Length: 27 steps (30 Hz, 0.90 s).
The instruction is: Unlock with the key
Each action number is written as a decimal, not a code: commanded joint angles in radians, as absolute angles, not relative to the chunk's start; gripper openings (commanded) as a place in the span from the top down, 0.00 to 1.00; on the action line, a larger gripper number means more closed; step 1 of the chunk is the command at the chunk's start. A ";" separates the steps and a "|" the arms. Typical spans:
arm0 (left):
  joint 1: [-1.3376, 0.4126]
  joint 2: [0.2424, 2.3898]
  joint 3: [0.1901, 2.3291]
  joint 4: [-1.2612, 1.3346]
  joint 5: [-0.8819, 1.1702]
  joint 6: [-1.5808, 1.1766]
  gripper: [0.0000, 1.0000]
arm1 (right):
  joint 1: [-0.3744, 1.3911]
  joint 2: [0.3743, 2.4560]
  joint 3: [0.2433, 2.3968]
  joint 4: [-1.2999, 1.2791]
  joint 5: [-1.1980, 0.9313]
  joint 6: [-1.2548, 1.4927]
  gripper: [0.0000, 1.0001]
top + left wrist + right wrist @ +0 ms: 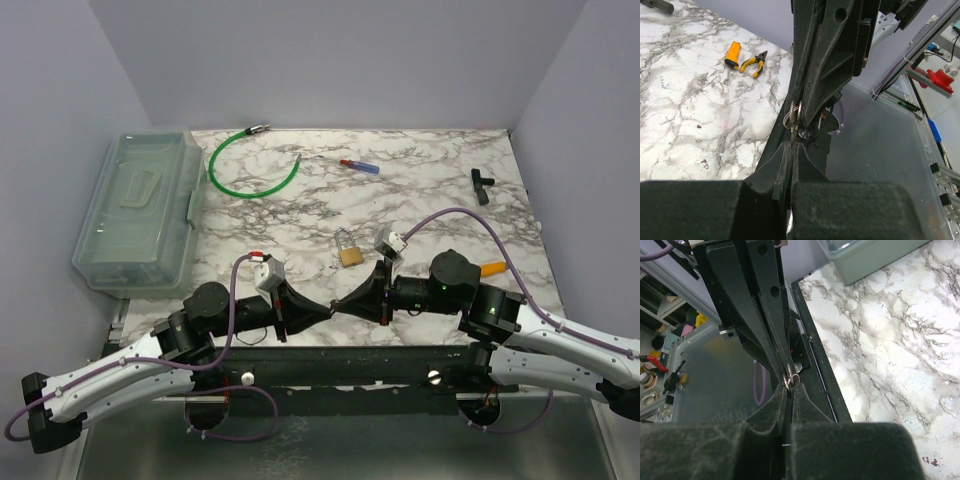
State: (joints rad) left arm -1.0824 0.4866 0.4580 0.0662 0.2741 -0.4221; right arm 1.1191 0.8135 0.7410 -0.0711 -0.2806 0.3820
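A brass padlock (350, 252) lies on the marble table (440, 200), just beyond the two grippers. My left gripper (328, 311) and right gripper (343, 307) meet tip to tip above the table's near edge. A small key on a metal ring (793, 119) sits between them. In the left wrist view the left gripper (792, 145) is shut on the key, with metal showing in the slit. In the right wrist view the right gripper (790, 387) is shut on the same key, with its ring (793, 377) at the tips. The key blade is hidden.
A clear plastic box (140, 210) stands at the left edge. A green cable (250, 172), a red-and-blue screwdriver (360, 166) and a black part (482, 185) lie at the back. An orange tool (732, 54) and yellow pliers (755, 64) lie by the right arm.
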 commanded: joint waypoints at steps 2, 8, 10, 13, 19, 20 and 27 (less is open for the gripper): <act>-1.083 0.469 0.490 0.060 0.213 -0.406 0.99 | 1.123 0.816 0.746 -0.092 -0.340 0.363 1.00; -1.083 0.467 0.498 0.050 0.204 -0.386 1.00 | 1.123 0.821 0.748 -0.097 -0.370 0.356 1.00; -1.083 0.475 0.511 0.026 0.205 -0.370 1.00 | 1.123 0.826 0.753 -0.113 -0.384 0.346 1.00; -1.083 0.483 0.534 -0.028 0.230 -0.333 1.00 | 1.123 0.828 0.764 -0.148 -0.395 0.330 1.00; -1.083 0.505 0.577 -0.117 0.230 -0.285 1.00 | 1.123 0.845 0.801 -0.221 -0.372 0.301 0.95; -1.083 0.508 0.582 -0.130 0.225 -0.276 1.00 | 1.123 0.850 0.804 -0.230 -0.369 0.295 0.88; -1.083 0.510 0.596 -0.176 0.203 -0.250 1.00 | 1.123 0.864 0.824 -0.286 -0.329 0.280 0.51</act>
